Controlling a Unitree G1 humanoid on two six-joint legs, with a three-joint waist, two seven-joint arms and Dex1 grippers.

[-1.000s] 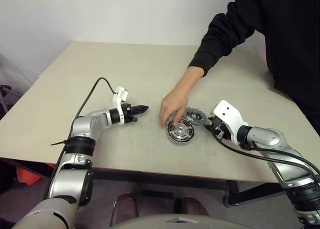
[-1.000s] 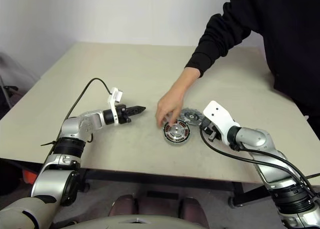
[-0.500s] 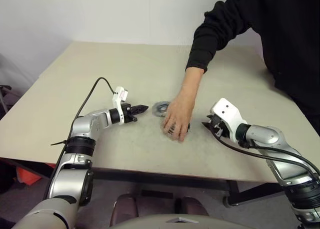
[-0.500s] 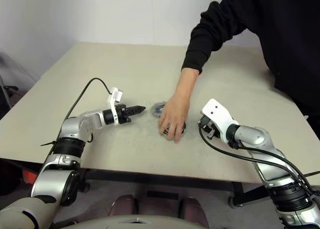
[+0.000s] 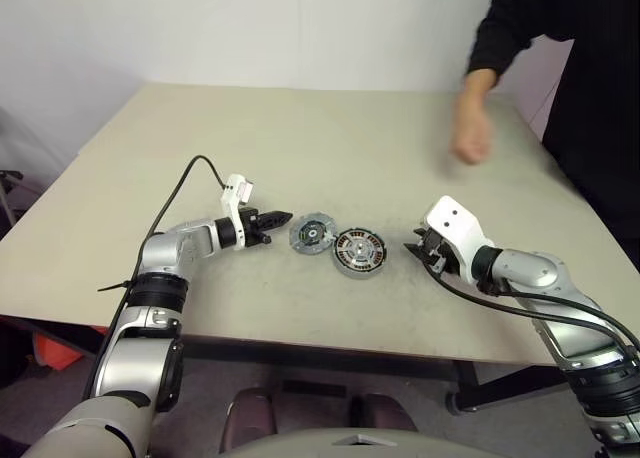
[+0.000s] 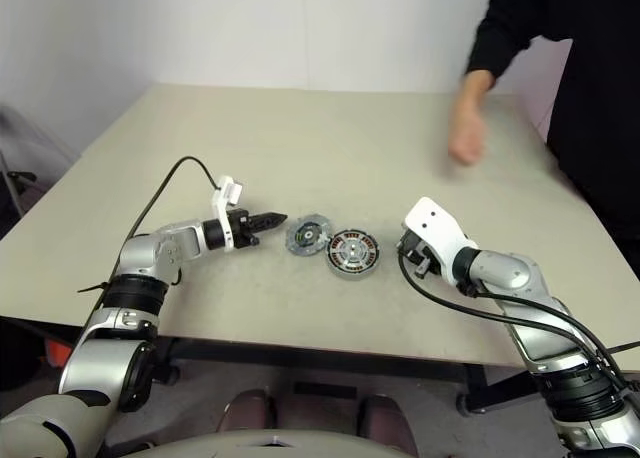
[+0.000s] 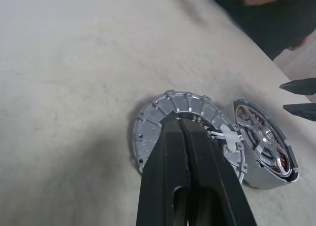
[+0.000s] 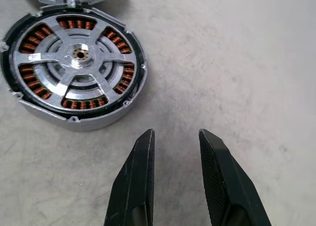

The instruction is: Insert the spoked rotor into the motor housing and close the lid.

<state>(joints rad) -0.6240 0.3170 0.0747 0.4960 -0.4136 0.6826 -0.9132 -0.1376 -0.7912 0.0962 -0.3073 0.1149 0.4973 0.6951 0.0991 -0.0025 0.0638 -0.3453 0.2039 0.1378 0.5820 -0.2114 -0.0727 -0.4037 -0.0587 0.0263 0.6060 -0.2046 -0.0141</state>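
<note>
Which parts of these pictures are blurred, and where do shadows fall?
Left eye view: the person's hand is smeared by motion. Left wrist view: the left gripper throws a soft shadow on the table. Right wrist view: the motor housing is sharp, windings clear.

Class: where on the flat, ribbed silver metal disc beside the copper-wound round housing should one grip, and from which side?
Likely take the ribbed disc by its rim nearest the left tool, approaching from above: it lies flat, and the housing crowds its other edge.

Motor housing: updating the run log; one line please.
motor housing: on table | spoked rotor: in it, over the windings | left gripper: shut, by ribbed disc | right gripper: open, empty
</note>
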